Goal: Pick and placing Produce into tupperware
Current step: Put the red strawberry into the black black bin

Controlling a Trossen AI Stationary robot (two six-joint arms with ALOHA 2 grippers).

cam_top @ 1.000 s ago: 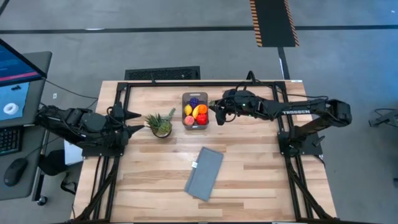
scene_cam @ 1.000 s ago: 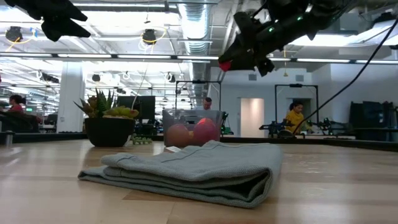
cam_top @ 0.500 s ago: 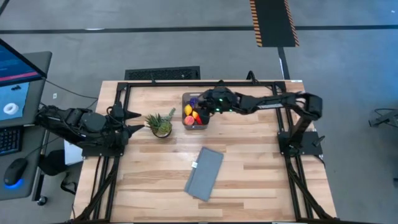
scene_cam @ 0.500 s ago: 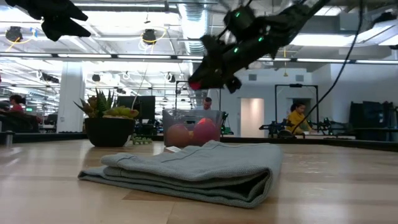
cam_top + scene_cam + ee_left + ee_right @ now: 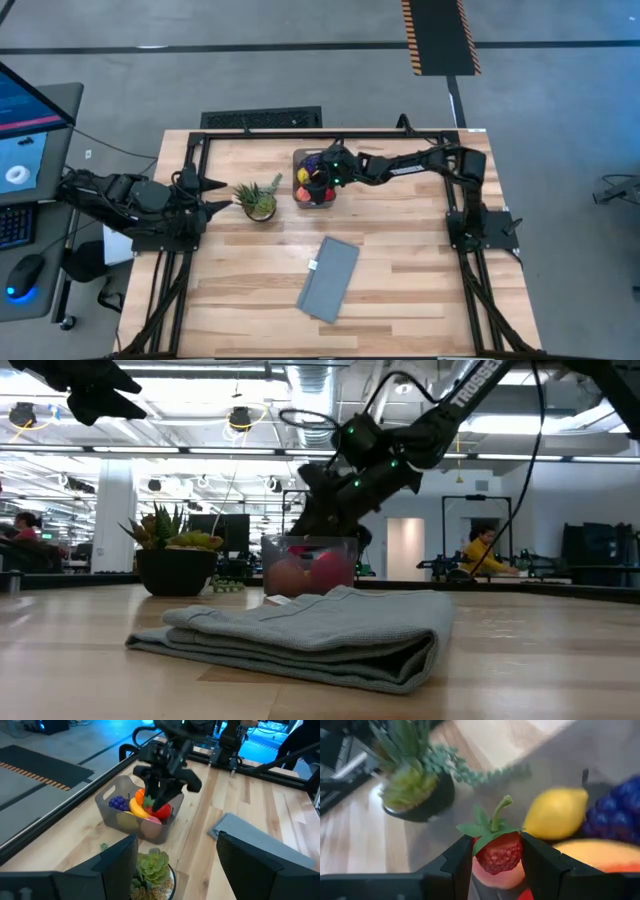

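The clear-grey tub (image 5: 314,190) stands at the table's far middle. It holds a lemon (image 5: 555,812), purple grapes (image 5: 617,807), a pink peach (image 5: 495,879) and other fruit. It also shows in the left wrist view (image 5: 120,817). My right gripper (image 5: 497,857) reaches over the tub from the table's right, shut on a small red strawberry (image 5: 501,852). It also shows in the high view (image 5: 322,178) and low view (image 5: 318,525). My left gripper (image 5: 212,196) waits open at the table's left edge. My right gripper pinches the strawberry by its two sides (image 5: 481,856) between its two fingers. The green leaves and stem stick out past the fingers. The fingers slant down into the tub's mouth from the table's right. The strawberry hangs over the pink peach; whether it touches it, I cannot tell.
A small potted spiky plant (image 5: 258,200) stands just left of the tub. A folded grey cloth (image 5: 328,278) lies nearer the table's front, in the middle. Black frame rails run along the table's left, right and far edges.
My right gripper has gone toward the table's left edge and down, from right of the tub to its mouth. It has stayed shut on the strawberry all the way.
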